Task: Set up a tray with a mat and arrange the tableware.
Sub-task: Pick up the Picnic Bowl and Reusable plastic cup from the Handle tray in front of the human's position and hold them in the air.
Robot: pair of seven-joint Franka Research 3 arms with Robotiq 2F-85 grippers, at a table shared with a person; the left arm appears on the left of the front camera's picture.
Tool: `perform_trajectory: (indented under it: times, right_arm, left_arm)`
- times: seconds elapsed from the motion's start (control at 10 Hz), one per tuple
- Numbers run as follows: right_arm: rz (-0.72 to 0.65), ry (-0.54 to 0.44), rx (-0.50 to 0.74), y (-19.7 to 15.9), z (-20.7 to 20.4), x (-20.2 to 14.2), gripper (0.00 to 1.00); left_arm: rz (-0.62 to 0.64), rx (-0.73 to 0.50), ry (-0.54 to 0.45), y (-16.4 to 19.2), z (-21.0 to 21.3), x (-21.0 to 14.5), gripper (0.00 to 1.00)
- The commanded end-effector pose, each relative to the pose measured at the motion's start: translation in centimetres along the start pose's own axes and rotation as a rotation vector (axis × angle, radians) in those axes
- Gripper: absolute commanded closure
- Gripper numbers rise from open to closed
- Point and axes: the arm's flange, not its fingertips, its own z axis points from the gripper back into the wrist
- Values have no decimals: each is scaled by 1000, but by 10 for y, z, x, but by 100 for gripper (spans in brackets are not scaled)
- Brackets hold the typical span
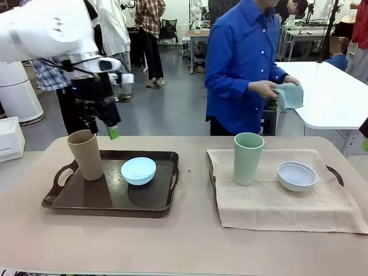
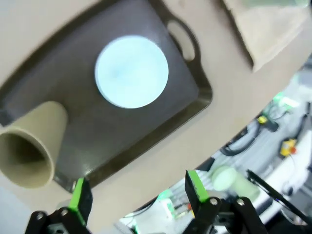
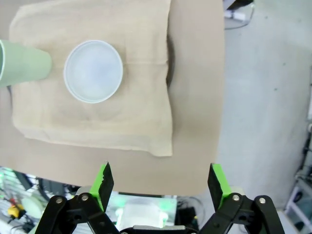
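A tan cup [image 1: 86, 155] and a light blue bowl [image 1: 138, 171] stand on a bare dark brown tray [image 1: 109, 201] at the left. My left gripper [image 1: 102, 130] hangs open just above and behind the tan cup, holding nothing. From the left wrist, the tan cup [image 2: 31, 146], the blue bowl [image 2: 131, 71] and the tray [image 2: 161, 122] lie below the open left gripper [image 2: 137, 192]. At the right, a pale green cup [image 1: 248, 158] and a white bowl [image 1: 296, 176] rest on a beige mat [image 1: 276, 207] draped over a second tray [image 1: 337, 173]. My right gripper [image 3: 160, 181] is open, high above the mat [image 3: 122, 122], white bowl [image 3: 93, 71] and green cup [image 3: 22, 63].
A person in a blue shirt [image 1: 238, 63] stands at the table's far side, holding a pale blue cloth [image 1: 289, 96] in both hands. A white table [image 1: 328, 98] stands behind at the right. Bare tabletop [image 1: 192, 241] runs between the trays and along the front.
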Motion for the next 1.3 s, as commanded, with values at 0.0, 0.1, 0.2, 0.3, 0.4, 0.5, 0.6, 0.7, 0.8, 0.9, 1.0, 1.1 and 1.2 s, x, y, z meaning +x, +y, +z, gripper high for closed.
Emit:
perform_trajectory:
  times: [0.0,0.1,0.2,0.3,0.4,0.5,0.6,0.7,0.8,0.9,1.0,1.1,1.2]
  right_arm:
    - [-47,19,100,-14,8,3,0]
    - [-65,26,139,-21,8,1,0]
    - [-89,30,192,-31,9,4,0]
    - [-112,32,266,-40,11,5,0]
    - [-145,61,412,-48,10,4,0]
    - [-180,72,501,-57,9,4,0]
    - [-230,91,569,-67,5,2,0]
    - [-261,87,648,-75,5,-2,0]
    - [-283,82,642,-84,6,-8,0]
    - [-324,88,631,-96,7,-10,0]
    - [-370,104,618,-104,6,-15,0]
    - [-406,78,622,-109,6,-19,0]
    - [-438,49,616,-113,5,-20,0]
  left_arm:
    - [58,2,-172,11,30,-56,0]
    - [80,6,-223,20,39,-70,0]
    - [120,-9,-288,35,56,-100,0]
    - [131,-64,-347,54,66,-120,0]
    - [108,-195,-388,78,69,-131,0]
    - [82,-370,-424,102,67,-139,0]
    - [79,-547,-449,127,61,-145,0]
    - [50,-763,-476,151,59,-155,0]
    - [56,-858,-452,165,49,-165,0]
    - [72,-914,-383,176,42,-166,0]
    - [131,-934,-298,180,38,-172,0]
    - [206,-931,-231,181,40,-180,0]
    - [231,-929,-203,182,37,-180,0]
